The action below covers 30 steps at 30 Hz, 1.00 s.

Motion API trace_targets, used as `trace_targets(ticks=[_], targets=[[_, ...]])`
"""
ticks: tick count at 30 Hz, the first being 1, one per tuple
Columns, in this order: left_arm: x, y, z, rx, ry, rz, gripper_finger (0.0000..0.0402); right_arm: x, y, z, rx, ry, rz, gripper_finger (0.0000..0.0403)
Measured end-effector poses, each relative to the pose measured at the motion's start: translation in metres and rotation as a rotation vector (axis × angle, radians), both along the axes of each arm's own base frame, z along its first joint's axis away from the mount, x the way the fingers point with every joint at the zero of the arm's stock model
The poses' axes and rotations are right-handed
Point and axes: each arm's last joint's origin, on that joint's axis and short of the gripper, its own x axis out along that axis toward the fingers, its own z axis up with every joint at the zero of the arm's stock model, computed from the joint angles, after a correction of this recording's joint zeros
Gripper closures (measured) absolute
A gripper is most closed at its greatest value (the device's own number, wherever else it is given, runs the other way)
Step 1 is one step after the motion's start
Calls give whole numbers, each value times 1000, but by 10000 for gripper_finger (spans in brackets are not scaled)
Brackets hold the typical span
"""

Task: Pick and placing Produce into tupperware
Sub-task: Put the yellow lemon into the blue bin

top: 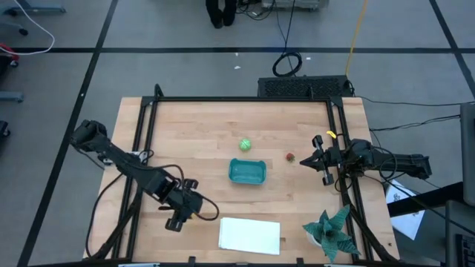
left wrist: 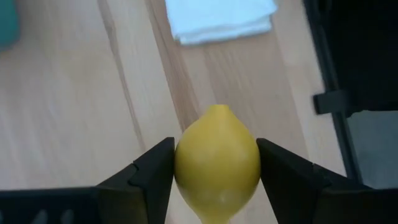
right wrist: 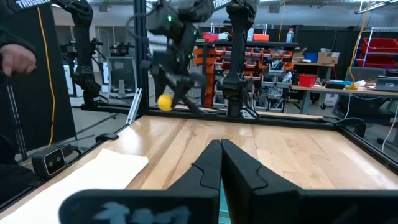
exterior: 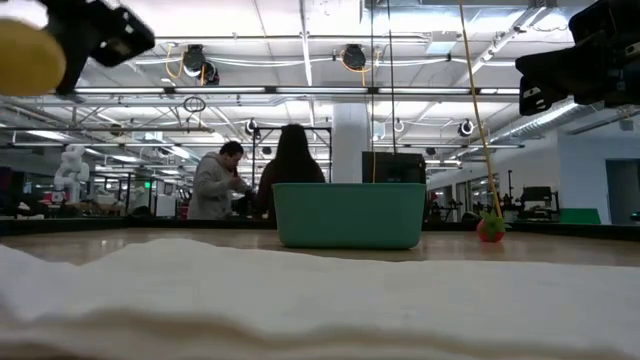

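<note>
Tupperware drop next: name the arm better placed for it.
Left. Its gripper already holds the lemon between its fingers, above the table near the tupperware. The right gripper is shut and empty by the red piece.

Ball (top: 245, 144) behind tub (top: 247, 172); small piece (top: 290, 156) right; cloth (top: 250, 234) before.

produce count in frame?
3. Lemon clamped in the left gripper above the table; green ball behind the tupperware; red piece beside the right gripper.
</note>
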Motion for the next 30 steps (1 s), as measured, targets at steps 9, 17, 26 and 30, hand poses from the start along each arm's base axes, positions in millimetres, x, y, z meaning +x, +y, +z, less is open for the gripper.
trace_targets(ticks=[9, 17, 26, 30], targets=[[2, 7, 36, 39, 14, -1, 190, 0, 0, 0, 0, 0, 0, 403], [4, 23, 51, 79, 17, 28, 190, 0, 0, 1, 0, -6, 0, 403], [-6, 53, 77, 69, -103, 97, 190, 0, 0, 1, 0, -6, 0, 403], [-14, 68, 87, 62, -122, 143, 190, 0, 0, 1, 0, -6, -1, 403]])
